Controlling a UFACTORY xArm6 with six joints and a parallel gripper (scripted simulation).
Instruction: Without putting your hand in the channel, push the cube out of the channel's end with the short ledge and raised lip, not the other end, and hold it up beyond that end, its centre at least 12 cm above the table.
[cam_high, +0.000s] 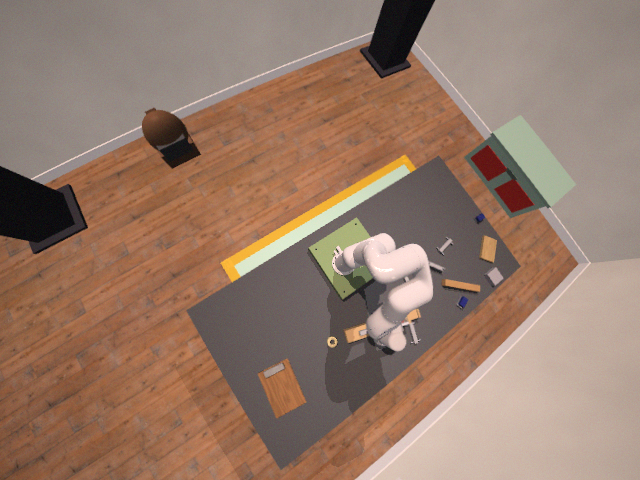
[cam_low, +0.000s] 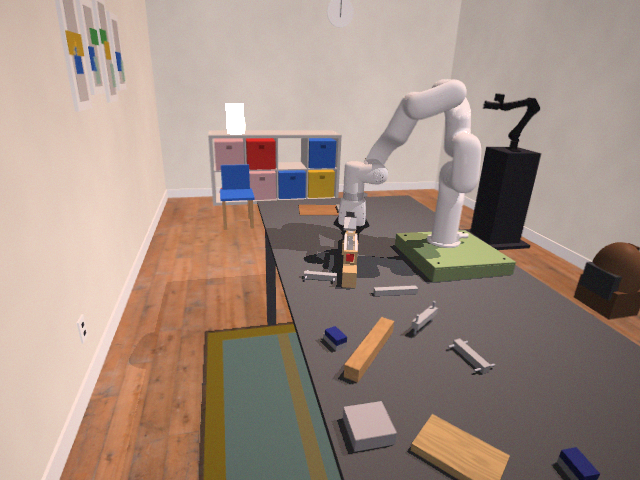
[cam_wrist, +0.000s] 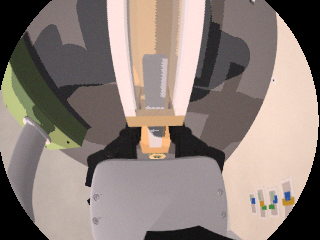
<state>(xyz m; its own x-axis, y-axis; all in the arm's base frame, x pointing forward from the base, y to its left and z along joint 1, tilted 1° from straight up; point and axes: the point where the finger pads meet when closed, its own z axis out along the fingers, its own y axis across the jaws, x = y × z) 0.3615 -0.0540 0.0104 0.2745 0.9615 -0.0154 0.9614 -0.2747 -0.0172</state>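
The channel (cam_low: 349, 279) (cam_wrist: 119, 40) has white side walls and a wooden floor, and it lies on the grey table (cam_low: 516, 320) in front of the arm. The red cube (cam_low: 349, 256) sits inside it, toward the end far from my gripper. A grey stick (cam_wrist: 155, 83) lies along the channel floor, and its near end reaches my fingers. My gripper (cam_low: 350, 226) (cam_wrist: 154, 109) hangs just outside the channel's near end. Its fingers are parted and loose around the stick's end. In the overhead view the arm hides the gripper and most of the channel (cam_high: 354, 333).
Grey T-shaped bars (cam_low: 319, 275) (cam_low: 395, 290) (cam_low: 424, 316) lie near the channel. There are also wooden blocks (cam_low: 369, 348) (cam_low: 459, 454), blue blocks (cam_low: 336, 335) (cam_low: 578, 461) and a grey box (cam_low: 369, 424). The green arm base (cam_low: 454, 255) is to the right. A tape ring (cam_high: 332, 338) and a clipboard (cam_high: 281, 387) also lie on the table.
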